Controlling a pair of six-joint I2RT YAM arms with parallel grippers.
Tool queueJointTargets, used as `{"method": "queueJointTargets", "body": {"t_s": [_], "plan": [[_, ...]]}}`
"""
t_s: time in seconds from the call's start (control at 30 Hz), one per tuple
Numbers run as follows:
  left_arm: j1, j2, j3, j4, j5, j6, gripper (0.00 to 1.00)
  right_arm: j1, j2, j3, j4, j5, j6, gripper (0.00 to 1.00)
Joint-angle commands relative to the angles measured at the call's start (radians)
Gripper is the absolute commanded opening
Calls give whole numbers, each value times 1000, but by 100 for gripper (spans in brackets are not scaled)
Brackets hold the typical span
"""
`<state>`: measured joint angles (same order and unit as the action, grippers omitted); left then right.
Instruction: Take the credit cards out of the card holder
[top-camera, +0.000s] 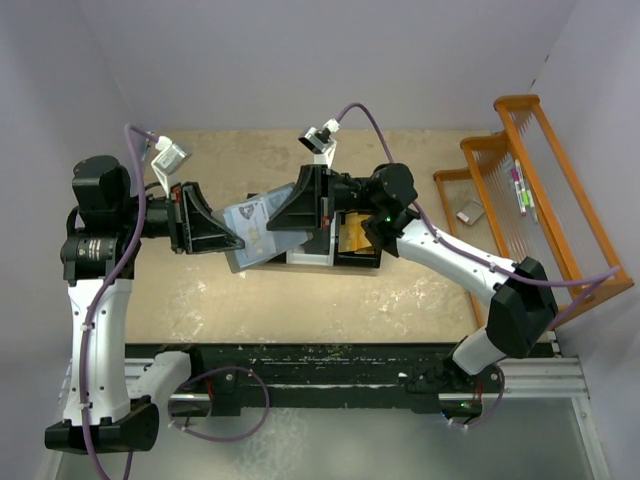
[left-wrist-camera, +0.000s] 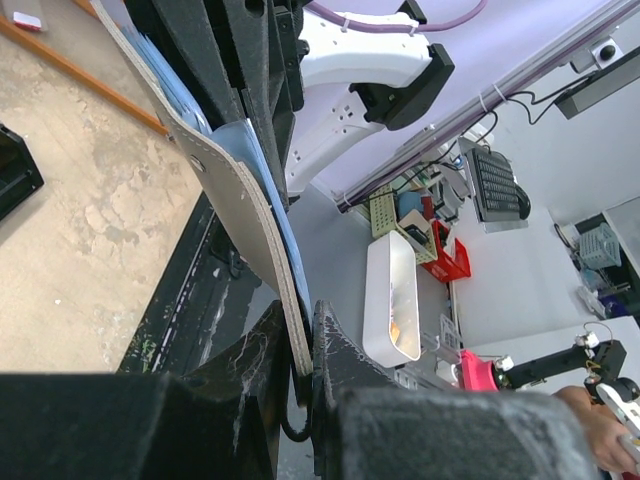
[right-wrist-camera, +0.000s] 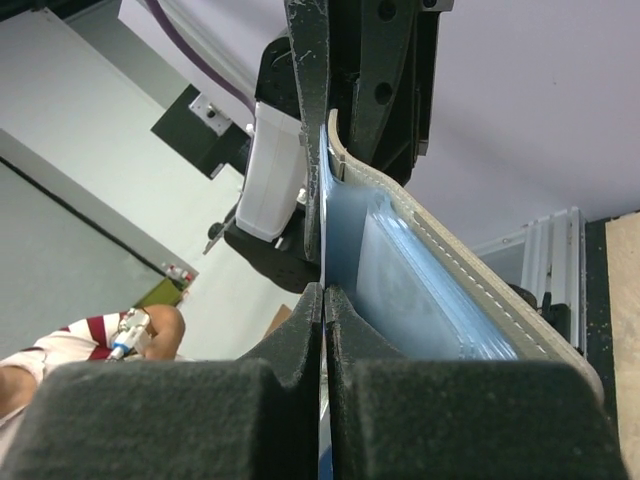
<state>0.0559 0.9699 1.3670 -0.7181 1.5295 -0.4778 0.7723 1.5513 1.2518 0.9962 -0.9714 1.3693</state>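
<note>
The grey-blue card holder (top-camera: 250, 245) hangs open in the air between my two grippers, above the tan table. My left gripper (top-camera: 228, 240) is shut on its left edge; the left wrist view shows the thick grey flap (left-wrist-camera: 245, 215) pinched between the jaws (left-wrist-camera: 305, 352). My right gripper (top-camera: 275, 222) is shut on a thin light credit card (top-camera: 260, 215) that sticks out of the holder's blue ribbed pocket panel (right-wrist-camera: 420, 290). In the right wrist view the card's edge (right-wrist-camera: 323, 200) runs up from the closed jaws (right-wrist-camera: 323, 295). An orange-gold card (top-camera: 355, 238) lies in the bin tray.
A black-and-white bin tray (top-camera: 312, 256) sits on the table right under the right gripper. An orange wire rack (top-camera: 545, 190) stands at the right edge with small items in it. The black rail with the arm bases (top-camera: 320, 365) runs along the near edge.
</note>
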Motion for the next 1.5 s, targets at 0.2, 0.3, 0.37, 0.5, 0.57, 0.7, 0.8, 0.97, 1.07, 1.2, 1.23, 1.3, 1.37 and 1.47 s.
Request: {"method": "queueJointTargets", "body": {"t_s": [0.2, 0.3, 0.37, 0.5, 0.57, 0.7, 0.8, 0.97, 1.07, 1.2, 1.23, 1.3, 1.37, 1.47], "plan": [[-1, -11, 50, 27, 28, 33, 11, -64, -66, -32, 18, -19, 13, 0], [-2, -14, 59, 23, 27, 40, 8, -90, -110, -36, -108, -18, -71, 0], [-1, -14, 67, 18, 23, 47, 7, -104, -139, -34, -223, -5, -146, 0], [-2, -12, 82, -2, 18, 74, 4, -136, -180, -34, -324, -3, -205, 0], [-2, -9, 98, -25, 10, 105, 3, -163, -203, -32, -383, -1, -237, 0], [-2, 12, 185, -207, -69, 309, 1, -232, -255, -11, -593, 43, -357, 0], [-2, 41, 264, -381, -139, 482, 0, -284, -285, -13, -709, 86, -410, 0], [-2, 64, 336, -528, -193, 671, 0, -315, -291, -18, -842, 158, -484, 0], [-1, 52, 340, -543, -192, 710, 0, -315, -287, -22, -895, 216, -518, 0], [-2, 34, 342, -538, -99, 713, 0, -315, -269, -32, -933, 294, -546, 0], [-2, 27, 340, -527, -77, 700, 0, -315, -256, -34, -937, 315, -557, 0], [-2, 8, 324, -459, -7, 629, 0, -306, -218, -25, -896, 384, -565, 0], [-2, -21, 283, -318, 81, 488, 0, -291, -154, -22, -871, 413, -559, 0], [-2, -97, 183, 78, 135, 166, 0, -264, -67, -14, -824, 476, -546, 0]]}}
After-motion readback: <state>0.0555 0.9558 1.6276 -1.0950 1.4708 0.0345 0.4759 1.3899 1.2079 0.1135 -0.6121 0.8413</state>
